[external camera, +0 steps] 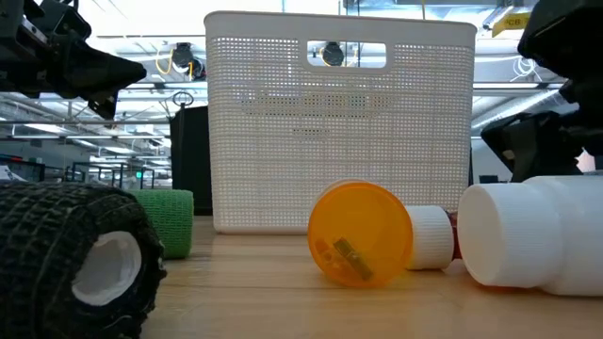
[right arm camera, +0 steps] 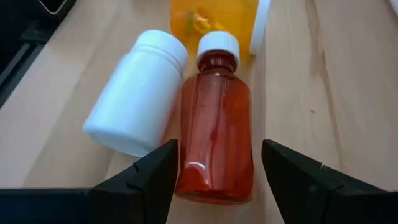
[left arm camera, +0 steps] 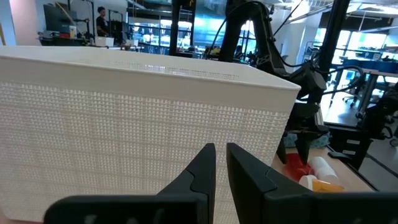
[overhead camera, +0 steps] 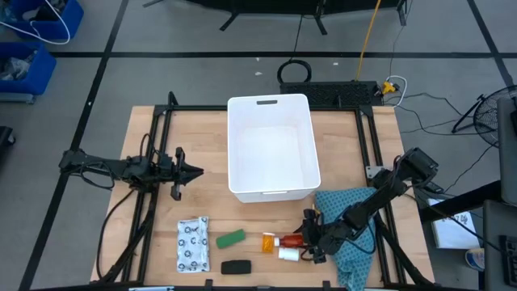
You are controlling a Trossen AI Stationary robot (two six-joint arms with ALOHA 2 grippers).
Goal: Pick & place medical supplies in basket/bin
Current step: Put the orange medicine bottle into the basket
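Your right gripper (right arm camera: 216, 171) is down at the near right of the table, its fingers spread wide on either side of the red bottle (right arm camera: 216, 135) with the white cap. The bottle lies flat on the wood between them, and neither finger touches it. A white bottle (right arm camera: 137, 91) lies on its side touching the red one, and the orange vial (right arm camera: 211, 22) sits just past their caps. From above you see the same cluster: orange vial (overhead camera: 267, 241), red bottle (overhead camera: 291, 241) and white bottle (overhead camera: 288, 254), with the right gripper (overhead camera: 310, 240) just beside them and the arm lying over the teal cloth (overhead camera: 353, 214).

Your left gripper (overhead camera: 196, 170) waits at the left side of the table, near the tub (overhead camera: 270, 146), with its fingers (left arm camera: 200, 168) nearly together and nothing between them.

The tub stands in the middle of the table toward the far edge, with nothing visible inside it. In front of it, along the near edge, lie the white packet with dark dots (overhead camera: 192, 243), the green roll (overhead camera: 231, 238) just beside it and the black roll (overhead camera: 235, 267) nearest the edge.
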